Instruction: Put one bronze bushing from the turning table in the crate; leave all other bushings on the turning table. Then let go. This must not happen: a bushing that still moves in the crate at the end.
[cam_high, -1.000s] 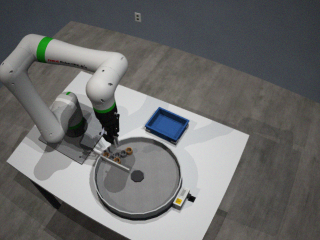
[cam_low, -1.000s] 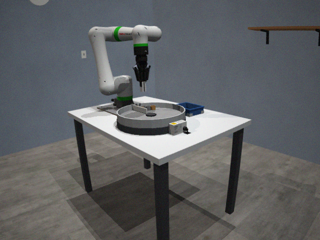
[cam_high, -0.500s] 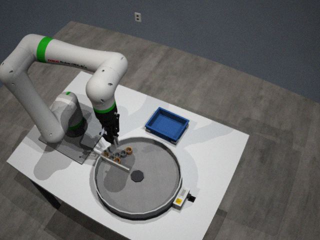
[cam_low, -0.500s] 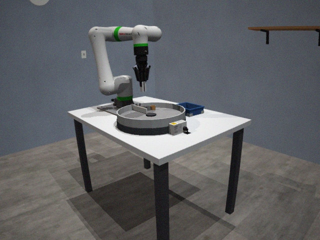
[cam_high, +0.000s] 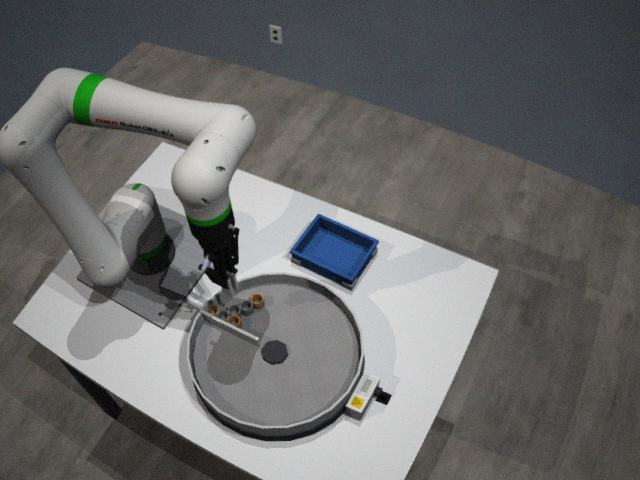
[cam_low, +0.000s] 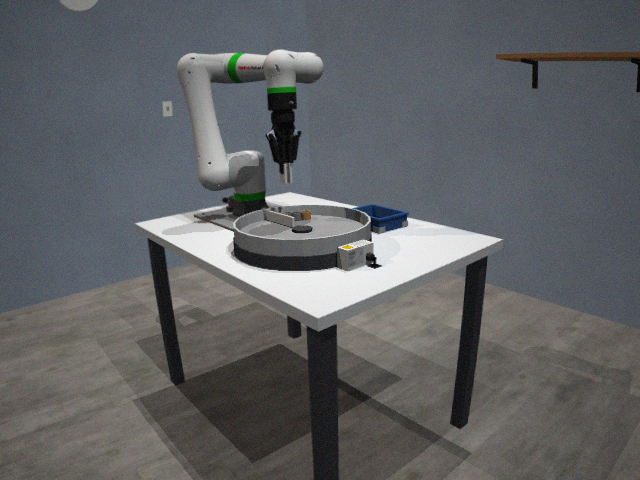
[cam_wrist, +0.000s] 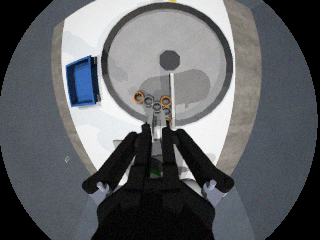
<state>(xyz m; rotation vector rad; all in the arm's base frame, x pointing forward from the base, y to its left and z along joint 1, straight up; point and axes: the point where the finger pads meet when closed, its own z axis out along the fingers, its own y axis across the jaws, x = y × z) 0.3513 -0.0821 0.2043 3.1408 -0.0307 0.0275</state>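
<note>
My fingers are nearly closed, nothing visible between them, above the round grey turning table. Three ring-shaped bronze bushings sit on it among grey rings near a straight pale bar. Blue rectangular crate holds none.

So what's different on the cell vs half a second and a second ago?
Nothing visibly changed. No bushing taken or released; the gripper stays shut above the turning table. The crate hasn't moved either.
</note>
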